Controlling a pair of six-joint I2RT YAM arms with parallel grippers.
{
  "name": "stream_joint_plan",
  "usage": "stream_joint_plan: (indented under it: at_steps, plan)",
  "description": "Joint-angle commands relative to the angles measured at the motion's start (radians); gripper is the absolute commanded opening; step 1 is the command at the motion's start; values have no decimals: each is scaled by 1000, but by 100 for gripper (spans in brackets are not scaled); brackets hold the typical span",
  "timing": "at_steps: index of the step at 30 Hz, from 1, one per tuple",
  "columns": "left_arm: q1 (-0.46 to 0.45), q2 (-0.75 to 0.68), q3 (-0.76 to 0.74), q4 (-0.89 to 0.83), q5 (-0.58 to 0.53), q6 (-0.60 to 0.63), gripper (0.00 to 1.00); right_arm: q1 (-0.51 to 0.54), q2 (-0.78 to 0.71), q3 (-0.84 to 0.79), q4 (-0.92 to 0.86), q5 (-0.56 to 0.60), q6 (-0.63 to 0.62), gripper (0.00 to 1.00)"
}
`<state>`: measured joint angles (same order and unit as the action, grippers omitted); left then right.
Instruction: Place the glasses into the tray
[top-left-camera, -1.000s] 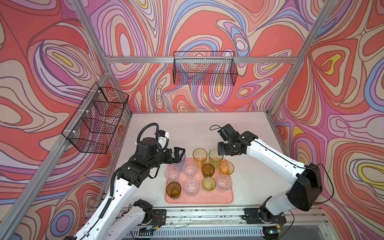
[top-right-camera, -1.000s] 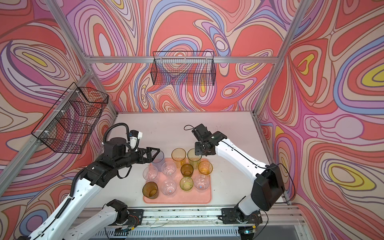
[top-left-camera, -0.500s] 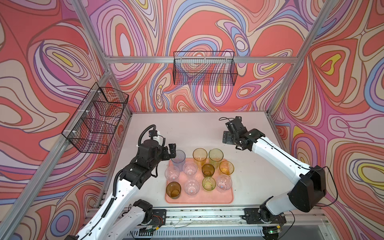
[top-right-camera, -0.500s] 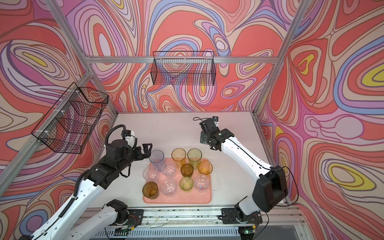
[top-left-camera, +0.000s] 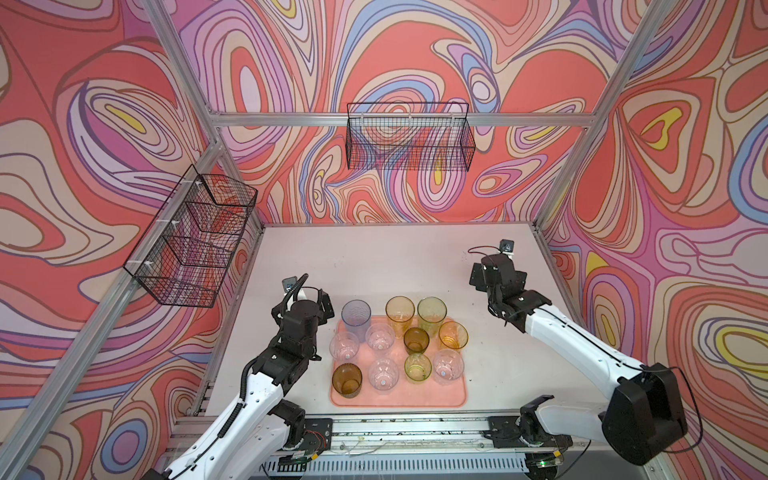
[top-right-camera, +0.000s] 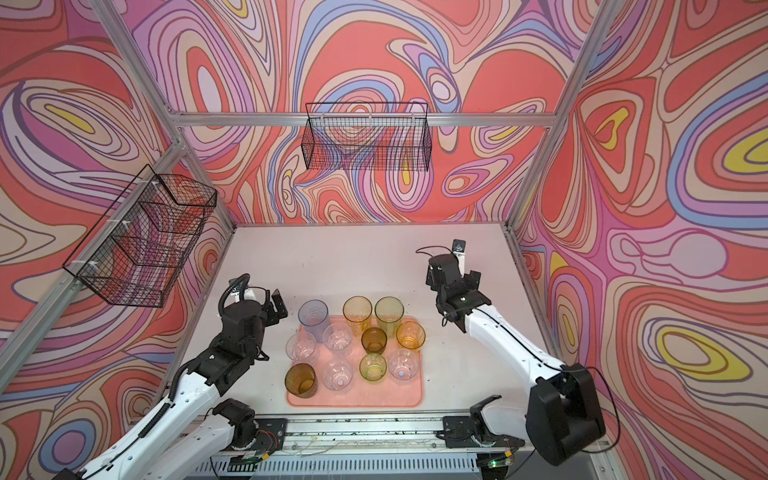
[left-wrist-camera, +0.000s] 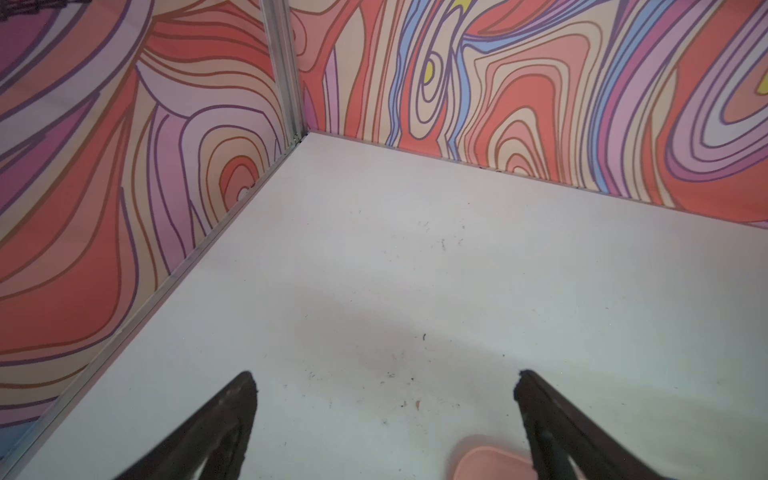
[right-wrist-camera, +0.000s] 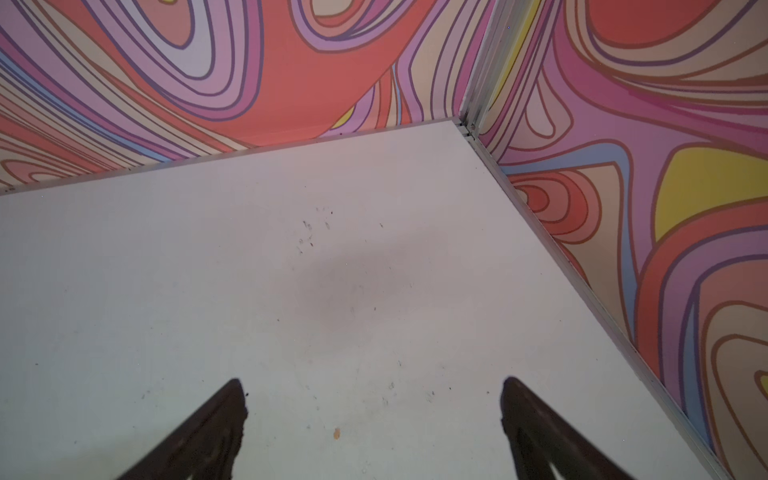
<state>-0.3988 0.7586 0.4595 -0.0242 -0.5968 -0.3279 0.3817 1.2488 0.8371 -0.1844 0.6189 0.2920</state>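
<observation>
The salmon-pink tray (top-left-camera: 415, 397) (top-right-camera: 357, 400) lies at the table's front middle. Several glasses stand upright in it. A tall pale blue one (top-left-camera: 356, 316), a yellow one (top-left-camera: 400, 309) and a yellow-green one (top-left-camera: 432, 311) line its far edge. Short clear, brown, green and orange ones stand nearer the front. My left gripper (top-left-camera: 313, 295) (left-wrist-camera: 384, 382) hangs open and empty just left of the blue glass. A corner of the tray (left-wrist-camera: 490, 463) shows by one finger. My right gripper (top-left-camera: 496, 268) (right-wrist-camera: 372, 386) is open and empty over bare table, right of the tray.
A black wire basket (top-left-camera: 409, 137) hangs on the back wall. Another wire basket (top-left-camera: 195, 241) hangs on the left wall. Aluminium posts and patterned walls close in the white table (top-left-camera: 395, 257) on three sides.
Both arms have drawn back from the tray's far row. The left gripper left the blue glass. The right gripper opened wider and swung right and back.
</observation>
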Motion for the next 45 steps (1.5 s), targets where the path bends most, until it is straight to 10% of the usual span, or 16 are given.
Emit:
stream_joint_plan:
  at_steps: [1, 10, 19, 31, 45]
  plan:
    - [9, 15, -109, 270, -125, 127, 100, -26, -52, -127, 356, 70, -125, 98]
    - [58, 197, -343, 825, -124, 316, 100, -118, -47, -421, 864, 74, -214, 98]
    - [100, 637, -356, 1373, -116, 406, 100, -253, 286, -515, 1246, -52, -218, 98]
    - [120, 820, -245, 1382, -3, 495, 100, -342, 456, -446, 1267, -408, -253, 98]
    - [262, 732, -139, 999, 316, 387, 100, -343, 473, -386, 1184, -345, -240, 98]
